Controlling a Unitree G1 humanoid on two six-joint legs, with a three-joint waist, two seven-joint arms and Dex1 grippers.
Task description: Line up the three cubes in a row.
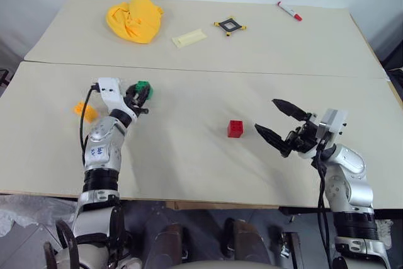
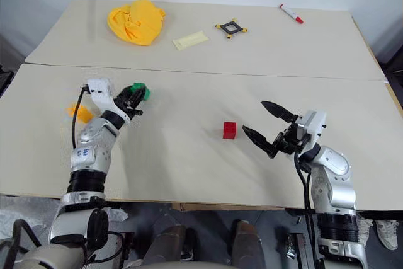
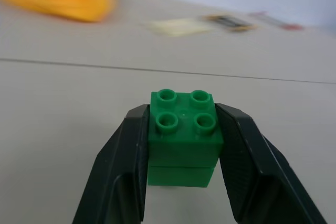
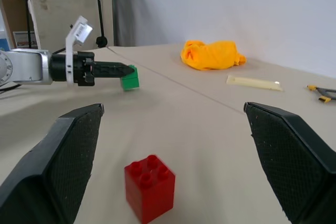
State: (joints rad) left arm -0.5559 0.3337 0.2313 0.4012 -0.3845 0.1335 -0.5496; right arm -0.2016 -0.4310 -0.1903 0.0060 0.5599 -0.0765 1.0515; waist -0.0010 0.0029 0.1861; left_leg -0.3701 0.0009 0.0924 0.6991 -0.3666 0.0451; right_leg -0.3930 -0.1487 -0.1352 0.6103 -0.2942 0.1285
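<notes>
Green cube (image 3: pixel 183 139), red cube (image 1: pixel 235 128), orange-yellow cube (image 1: pixel 85 111), black fingers (image 3: pixel 118 171).

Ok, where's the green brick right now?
The green brick is clamped between the left gripper's fingers on the left side of the near table, left of the red brick and right of the orange-yellow brick.

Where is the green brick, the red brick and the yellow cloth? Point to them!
green brick (image 3: pixel 184 129), left wrist view, on its studded top.
red brick (image 1: pixel 235 128), left eye view, on its middle.
yellow cloth (image 1: pixel 135 19), left eye view, on its crumpled middle.
</notes>
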